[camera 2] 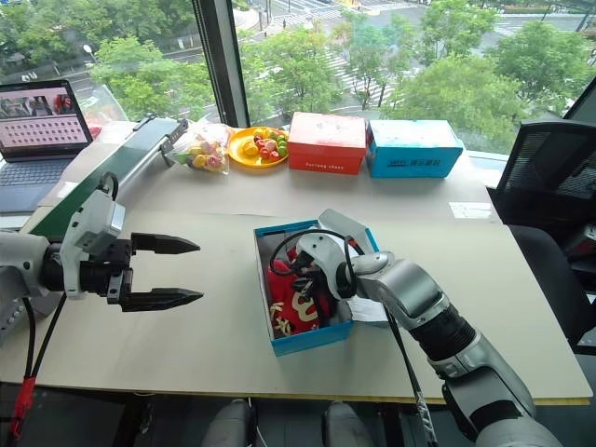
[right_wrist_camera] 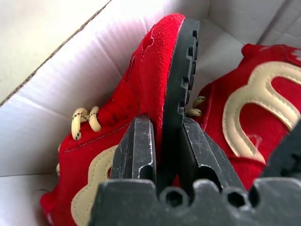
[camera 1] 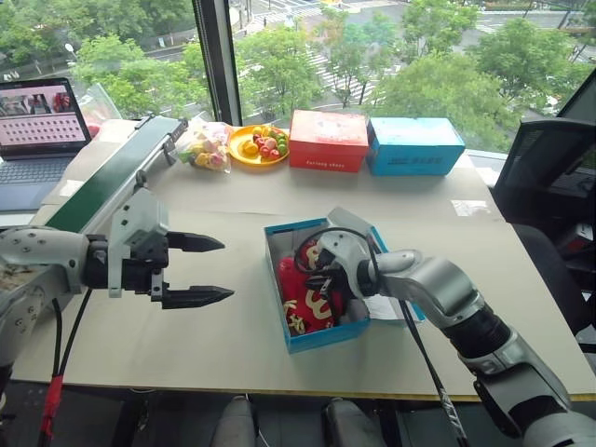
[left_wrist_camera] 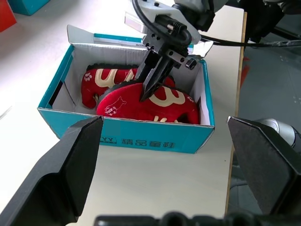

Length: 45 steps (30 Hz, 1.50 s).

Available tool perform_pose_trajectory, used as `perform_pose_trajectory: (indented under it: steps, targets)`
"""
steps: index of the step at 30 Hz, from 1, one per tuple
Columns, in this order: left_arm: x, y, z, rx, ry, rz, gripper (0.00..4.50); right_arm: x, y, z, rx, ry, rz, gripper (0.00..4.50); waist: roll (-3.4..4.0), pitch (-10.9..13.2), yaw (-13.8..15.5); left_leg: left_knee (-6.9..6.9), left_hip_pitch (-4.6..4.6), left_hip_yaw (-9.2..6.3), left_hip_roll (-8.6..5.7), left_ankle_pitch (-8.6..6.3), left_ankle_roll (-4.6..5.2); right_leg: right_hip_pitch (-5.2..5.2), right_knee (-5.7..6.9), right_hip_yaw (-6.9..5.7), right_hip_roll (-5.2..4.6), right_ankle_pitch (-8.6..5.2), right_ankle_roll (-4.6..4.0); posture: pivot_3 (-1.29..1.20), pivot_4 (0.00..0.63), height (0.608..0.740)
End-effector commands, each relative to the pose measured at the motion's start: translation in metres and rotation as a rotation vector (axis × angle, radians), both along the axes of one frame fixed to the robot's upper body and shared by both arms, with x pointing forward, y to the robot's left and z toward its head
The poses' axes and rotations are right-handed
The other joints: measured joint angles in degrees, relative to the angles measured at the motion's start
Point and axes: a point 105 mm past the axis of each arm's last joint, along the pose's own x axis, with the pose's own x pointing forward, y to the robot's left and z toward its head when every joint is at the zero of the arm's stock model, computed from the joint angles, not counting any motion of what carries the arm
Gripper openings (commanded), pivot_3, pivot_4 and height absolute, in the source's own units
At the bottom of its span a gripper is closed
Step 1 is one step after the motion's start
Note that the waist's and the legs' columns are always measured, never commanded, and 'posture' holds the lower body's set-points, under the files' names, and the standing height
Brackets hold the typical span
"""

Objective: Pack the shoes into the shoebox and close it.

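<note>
The bright blue shoebox [camera 1: 321, 337] stands open in the middle of the table, its lid [camera 1: 416, 312] folded out to the right under my right arm. Both red shoes lie inside. One shoe [left_wrist_camera: 160, 106] rests on its side against the near wall, and the other shoe [left_wrist_camera: 101, 77] lies behind it. My right gripper [left_wrist_camera: 148, 92] reaches down into the box and is shut on the black sole edge of one shoe [right_wrist_camera: 136, 84]; the second shoe [right_wrist_camera: 263, 108] lies beside it. My left gripper [camera 1: 223, 270] hovers open above the table, left of the box, holding nothing.
Along the window stand a red box [camera 1: 328, 140], a paler blue box [camera 1: 414, 145], a yellow plate of fruit [camera 1: 259, 146] and a bag of toys [camera 1: 203, 146]. A green board [camera 1: 112, 182] and a laptop [camera 1: 37, 121] are at the left, a black chair [camera 1: 549, 186] at the right.
</note>
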Motion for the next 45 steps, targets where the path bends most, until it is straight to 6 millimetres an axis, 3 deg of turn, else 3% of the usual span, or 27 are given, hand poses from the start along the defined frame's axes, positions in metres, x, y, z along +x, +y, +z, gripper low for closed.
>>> perform_pose_trajectory:
  steps: [1,6,10,12,13,15,16,19,21,23,25,29,32,33,39,42,45]
  targets:
    - [-0.003,-0.004,0.011,0.028,-0.055,-0.034,4.50,0.010,-0.002,0.013,0.019,-0.063,-0.022,1.50,0.00,0.00,-0.02,0.00,0.00,0.00,0.00,0.00,0.00,0.00,0.01,0.00,0.00,0.00,0.00,0.00,0.150,0.739]
    - [0.003,-0.005,0.011,0.045,-0.062,-0.059,4.50,0.014,-0.002,0.050,0.124,-0.097,-0.055,3.17,0.01,0.02,0.06,-0.03,-0.04,0.00,-0.01,0.00,0.00,-0.04,0.01,0.00,0.00,0.03,-0.06,0.00,0.150,0.739]
    - [0.006,-0.009,0.010,0.068,-0.056,-0.118,4.50,0.015,-0.008,0.120,0.354,-0.081,-0.102,4.49,0.01,0.11,0.02,-0.01,-0.13,0.00,-0.01,0.01,0.00,-0.15,0.11,0.00,0.01,0.15,-0.27,0.00,0.150,0.739]
    - [0.008,-0.011,0.011,0.082,-0.057,-0.155,4.50,0.013,-0.016,0.158,0.470,-0.089,-0.113,4.49,0.07,0.19,-0.01,0.00,-0.14,0.00,0.00,0.01,0.00,-0.18,0.16,0.02,0.02,0.17,-0.30,0.00,0.150,0.739]
    - [0.011,-0.013,0.012,0.089,-0.060,-0.180,4.50,0.011,-0.031,0.178,0.510,-0.112,-0.132,4.49,0.09,0.21,0.02,0.00,-0.16,0.00,-0.01,0.01,0.00,-0.23,0.22,0.01,0.03,0.17,-0.30,0.00,0.150,0.739]
    - [0.018,-0.017,0.013,0.104,-0.061,-0.224,4.50,0.003,-0.057,0.196,0.528,-0.156,-0.169,4.49,0.10,0.23,0.97,-0.03,-0.20,-0.02,-0.01,0.00,0.00,-0.25,0.23,-0.04,0.02,0.16,-0.33,0.00,0.150,0.739]
    - [0.020,-0.018,0.012,0.111,-0.061,-0.242,4.50,-0.004,-0.064,0.196,0.531,-0.145,-0.166,4.49,0.10,0.23,1.50,-0.02,-0.24,-0.04,-0.02,0.00,0.00,-0.25,0.19,-0.12,0.01,0.15,-0.34,0.00,0.150,0.739]
    - [0.028,-0.020,0.012,0.122,-0.062,-0.281,4.50,-0.032,-0.080,0.174,0.494,-0.058,-0.119,4.49,0.08,0.22,2.09,-0.03,-0.25,-0.02,-0.02,-0.02,0.03,-0.17,0.00,-0.11,-0.01,0.14,-0.34,0.00,0.150,0.739]
    - [0.036,-0.023,0.010,0.144,-0.064,-0.315,4.50,-0.064,-0.093,0.141,0.407,-0.002,-0.085,4.09,0.11,0.24,2.47,0.00,-0.25,-0.02,-0.02,-0.03,0.06,-0.14,-0.01,-0.11,0.00,0.14,-0.34,0.00,0.150,0.739]
    - [0.045,-0.026,0.007,0.162,-0.067,-0.337,4.50,-0.079,-0.110,0.099,0.242,0.043,-0.199,3.44,0.19,0.29,2.67,0.02,-0.31,-0.03,-0.04,-0.04,0.07,-0.16,0.01,-0.10,0.00,0.13,-0.34,0.00,0.150,0.739]
    - [0.052,-0.026,0.004,0.182,-0.073,-0.347,4.50,-0.079,-0.119,0.083,0.264,0.064,-0.300,2.84,0.22,0.30,2.28,0.05,-0.32,-0.03,-0.06,-0.04,0.09,-0.18,0.05,-0.08,0.00,0.13,-0.33,0.00,0.150,0.739]
    - [0.064,-0.033,0.003,0.204,-0.082,-0.386,4.50,-0.110,-0.117,0.048,0.281,0.182,-0.307,1.42,0.22,0.30,0.95,0.30,-0.21,-0.04,-0.07,0.01,0.18,-0.09,0.28,0.05,0.03,-0.03,0.03,0.00,0.150,0.739]
    - [0.067,-0.034,0.006,0.220,-0.091,-0.401,4.50,-0.121,-0.117,0.015,0.187,0.261,-0.352,0.36,0.22,0.30,0.37,0.32,-0.11,-0.04,-0.07,0.02,0.19,-0.01,0.35,0.07,0.04,-0.05,0.06,0.00,0.150,0.739]
    - [0.068,-0.034,0.007,0.224,-0.097,-0.400,4.50,-0.121,-0.118,0.006,0.156,0.275,-0.369,0.07,0.22,0.30,0.16,0.32,-0.11,-0.07,-0.07,0.02,0.19,0.02,0.35,0.05,0.04,-0.05,0.06,0.00,0.150,0.739]
    - [0.071,-0.029,0.011,0.257,-0.115,-0.384,4.50,-0.099,-0.116,-0.025,0.192,0.269,-0.495,0.03,0.21,0.30,-0.27,0.38,-0.05,-0.09,-0.05,0.02,0.19,0.07,0.37,0.06,0.07,-0.06,0.09,0.00,0.150,0.739]
    - [0.076,-0.030,0.020,0.242,-0.147,-0.354,4.50,-0.071,-0.140,-0.048,0.247,0.199,-0.731,0.03,0.20,0.30,-0.15,0.37,-0.06,-0.09,-0.07,0.02,0.19,0.06,0.36,0.07,0.06,-0.07,0.10,0.00,0.150,0.739]
    - [0.081,-0.034,0.028,0.209,-0.165,-0.334,4.50,-0.066,-0.143,-0.063,0.300,0.209,-0.797,0.03,0.23,0.32,0.38,0.42,-0.13,-0.09,-0.11,0.02,0.19,0.04,0.36,0.04,0.01,-0.08,0.11,0.00,0.150,0.739]
